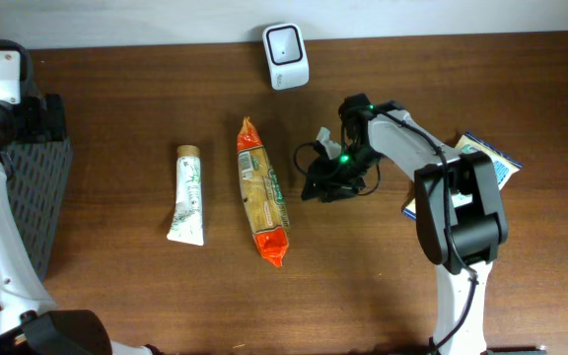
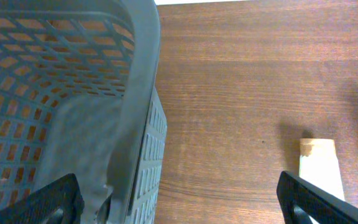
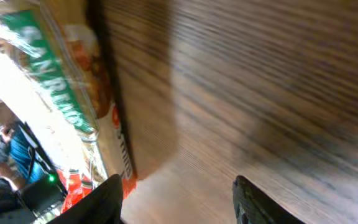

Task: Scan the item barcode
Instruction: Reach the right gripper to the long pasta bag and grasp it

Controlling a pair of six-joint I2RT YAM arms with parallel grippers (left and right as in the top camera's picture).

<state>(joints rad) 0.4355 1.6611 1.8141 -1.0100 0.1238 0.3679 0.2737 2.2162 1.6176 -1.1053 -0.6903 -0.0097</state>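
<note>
Desk [image 1: 116, 286], dark brown wood.

Layout: a white rounded scanner unit with a dark window [image 1: 286, 56] stands at top centre, face toward the items. This suits presenting a barcode from below it. Three items lie in front:
- white squeeze tube with a tan cap [image 1: 187, 197], left of centre
- orange-and-green crinkled foil snack packet [image 1: 262, 192], centre, lying lengthwise
- blue-and-white flat plastic packet, right, partly under the right arm

A dark grey perforated plastic basket [image 1: 33, 187] sits at the left edge, presumably for scanned goods.

Task item: judged to be the snack packet, since it is nearest the working claw. It lies flat on the desk, not lifted, well below the scanner.

Right arm: reaches in from the lower right with the elbow folded and the wrist turned toward frame left. The right claw [image 1: 323, 182] is low, just beside the packet's right edge. In the wrist view its fingers stand moderately apart with bare wood between them, gripping nothing. The packet shows in the upper left of that view. Contact with the packet cannot be told.

Left arm: parked over the basket rim. The left claw [image 2: 179, 182] is spread wide and empty.
</note>
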